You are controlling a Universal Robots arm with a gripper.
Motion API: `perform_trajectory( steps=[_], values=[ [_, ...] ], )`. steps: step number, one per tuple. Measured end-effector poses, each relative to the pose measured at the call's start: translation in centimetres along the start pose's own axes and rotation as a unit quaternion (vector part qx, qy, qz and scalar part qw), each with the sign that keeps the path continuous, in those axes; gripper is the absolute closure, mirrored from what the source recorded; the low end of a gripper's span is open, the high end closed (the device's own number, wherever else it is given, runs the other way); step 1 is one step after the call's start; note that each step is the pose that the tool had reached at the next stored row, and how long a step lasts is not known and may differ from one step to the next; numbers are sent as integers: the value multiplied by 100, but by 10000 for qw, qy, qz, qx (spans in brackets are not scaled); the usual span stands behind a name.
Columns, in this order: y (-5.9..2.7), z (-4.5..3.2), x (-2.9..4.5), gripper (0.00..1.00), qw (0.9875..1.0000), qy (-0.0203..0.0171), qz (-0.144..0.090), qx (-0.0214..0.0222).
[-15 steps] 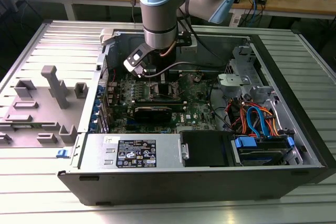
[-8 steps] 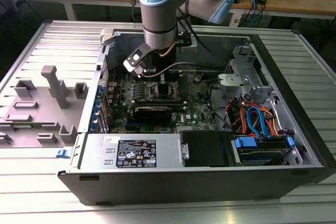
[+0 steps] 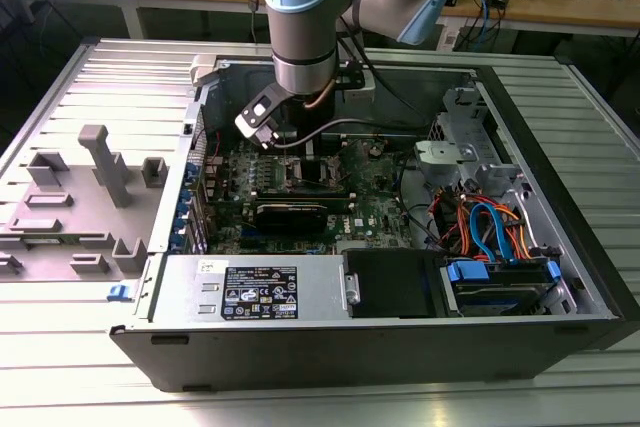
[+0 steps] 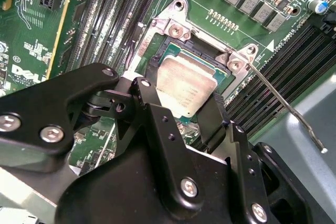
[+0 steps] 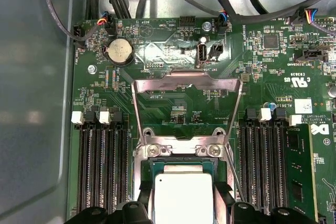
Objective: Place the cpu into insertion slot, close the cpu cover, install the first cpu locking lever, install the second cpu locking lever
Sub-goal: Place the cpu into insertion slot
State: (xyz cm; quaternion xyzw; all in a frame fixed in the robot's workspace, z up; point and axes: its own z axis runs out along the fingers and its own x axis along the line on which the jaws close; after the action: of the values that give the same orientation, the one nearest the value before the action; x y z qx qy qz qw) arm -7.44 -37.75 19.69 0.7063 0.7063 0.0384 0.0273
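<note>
In both wrist views the cpu [image 5: 182, 195] [image 4: 185, 86], a square chip with a dull silver top, sits low in the insertion slot [image 5: 181, 154] [image 4: 176, 43]. My gripper [image 5: 184, 203] [image 4: 181, 95] is part open around it, with black fingers [image 5: 223, 195] beside two opposite edges. The cpu cover [image 5: 186, 83] is swung open and leans back from the slot, its square window showing green board through it. A thin metal locking lever [image 4: 286, 109] [image 5: 234, 178] stands raised beside the slot. In the exterior view the gripper [image 3: 303, 147] reaches down onto the motherboard [image 3: 300, 202].
Rows of black memory slots [image 5: 102, 166] [image 5: 262, 161] flank the socket. The open computer case [image 3: 560, 197] holds a power supply [image 3: 255, 292], drive bay [image 3: 500, 282] and coloured cables [image 3: 480, 222]. Grey fixtures [image 3: 100, 162] stand at the exterior view's left.
</note>
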Motion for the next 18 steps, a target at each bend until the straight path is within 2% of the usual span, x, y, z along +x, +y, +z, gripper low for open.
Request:
perform_trajectory(
  steps=[8, 9, 10, 14, 18],
  values=[
    [-1, 16, 0, 46, 10000, 0, 0, 0],
    [-1, 21, 3, 45, 10000, 9, 0, -2],
    [0, 20, 2, 39, 10000, 4, 0, -3],
    [-1, 18, 0, 39, 10000, 1, 0, 0],
    [4, -40, 1, 39, 10000, 0, 0, 1]
  ],
)
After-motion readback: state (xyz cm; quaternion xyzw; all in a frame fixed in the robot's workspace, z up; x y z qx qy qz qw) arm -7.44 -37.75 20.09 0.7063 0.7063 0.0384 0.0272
